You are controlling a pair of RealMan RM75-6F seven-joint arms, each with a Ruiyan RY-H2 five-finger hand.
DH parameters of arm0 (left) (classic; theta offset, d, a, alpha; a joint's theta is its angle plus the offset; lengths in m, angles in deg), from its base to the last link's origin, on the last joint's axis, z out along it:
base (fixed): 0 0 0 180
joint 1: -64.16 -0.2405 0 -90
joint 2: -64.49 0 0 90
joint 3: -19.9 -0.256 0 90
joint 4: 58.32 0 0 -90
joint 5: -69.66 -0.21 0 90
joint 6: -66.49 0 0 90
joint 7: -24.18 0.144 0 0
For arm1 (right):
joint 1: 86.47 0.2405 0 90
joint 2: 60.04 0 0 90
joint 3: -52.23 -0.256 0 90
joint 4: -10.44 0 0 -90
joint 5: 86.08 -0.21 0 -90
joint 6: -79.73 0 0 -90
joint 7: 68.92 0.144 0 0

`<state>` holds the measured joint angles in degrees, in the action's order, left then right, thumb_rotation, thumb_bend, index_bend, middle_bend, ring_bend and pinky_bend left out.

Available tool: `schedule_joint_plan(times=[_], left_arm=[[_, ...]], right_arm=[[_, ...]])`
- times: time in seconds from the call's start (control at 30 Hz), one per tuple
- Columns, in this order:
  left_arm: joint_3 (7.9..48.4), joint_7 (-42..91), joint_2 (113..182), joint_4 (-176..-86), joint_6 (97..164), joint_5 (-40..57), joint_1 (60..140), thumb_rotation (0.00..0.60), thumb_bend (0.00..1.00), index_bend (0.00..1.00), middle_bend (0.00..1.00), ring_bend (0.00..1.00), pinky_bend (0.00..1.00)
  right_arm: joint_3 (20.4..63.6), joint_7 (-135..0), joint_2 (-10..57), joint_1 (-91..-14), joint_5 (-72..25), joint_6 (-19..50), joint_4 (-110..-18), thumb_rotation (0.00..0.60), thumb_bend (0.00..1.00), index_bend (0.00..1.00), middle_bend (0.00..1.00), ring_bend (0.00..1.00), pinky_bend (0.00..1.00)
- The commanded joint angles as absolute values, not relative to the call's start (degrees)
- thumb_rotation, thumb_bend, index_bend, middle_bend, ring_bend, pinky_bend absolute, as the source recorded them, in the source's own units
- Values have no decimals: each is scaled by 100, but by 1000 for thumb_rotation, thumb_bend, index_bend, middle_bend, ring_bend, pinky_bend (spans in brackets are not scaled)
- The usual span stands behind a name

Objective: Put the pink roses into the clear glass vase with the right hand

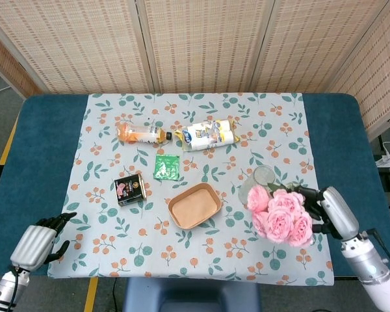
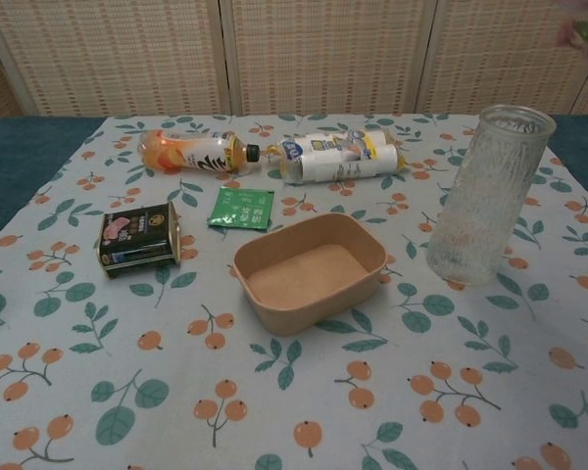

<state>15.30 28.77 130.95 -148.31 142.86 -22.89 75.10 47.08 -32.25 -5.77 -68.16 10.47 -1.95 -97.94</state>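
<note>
My right hand (image 1: 331,209) grips the stems of the pink roses (image 1: 279,214), holding them raised above the table at the right. In the head view the blooms overlap the lower part of the clear glass vase (image 1: 259,181). The vase (image 2: 490,194) stands upright and empty right of the brown tray in the chest view. Only a blurred pink bit of the roses (image 2: 586,29) shows at that view's top right corner. My left hand (image 1: 40,240) rests low at the table's front left corner, fingers apart, holding nothing.
A brown paper tray (image 1: 194,205) sits left of the vase. A dark tin (image 1: 130,188), a green sachet (image 1: 166,166), an orange drink bottle (image 1: 140,133) and a white and yellow pack (image 1: 210,134) lie on the floral cloth (image 1: 117,221) further back and left.
</note>
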Motion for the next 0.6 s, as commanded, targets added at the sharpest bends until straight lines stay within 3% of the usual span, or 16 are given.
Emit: schedule_joint_plan(times=[0.03,0.23,0.6], left_arm=[[1538,2880,13102,-14818,14271,-2271,7515,600,423,147,218,318,384],[1539,2870,13106,-14807,14205,-2240,7539,600,423,147,218,318,385],[1539,2821,13082,-14806,14340,-2310,7499,600,423,147,218,319,384]], right_arm=[[4303,-2889,-340,-6413,634,28,-10023,600,574,909,932,994,1000],[3881,-3500,244,-6108,239,31,-10035,600,577,909,932,994,1000],[3815,-3760,1020,-5967,-309,248,-9241,600,577,909,932,994,1000]])
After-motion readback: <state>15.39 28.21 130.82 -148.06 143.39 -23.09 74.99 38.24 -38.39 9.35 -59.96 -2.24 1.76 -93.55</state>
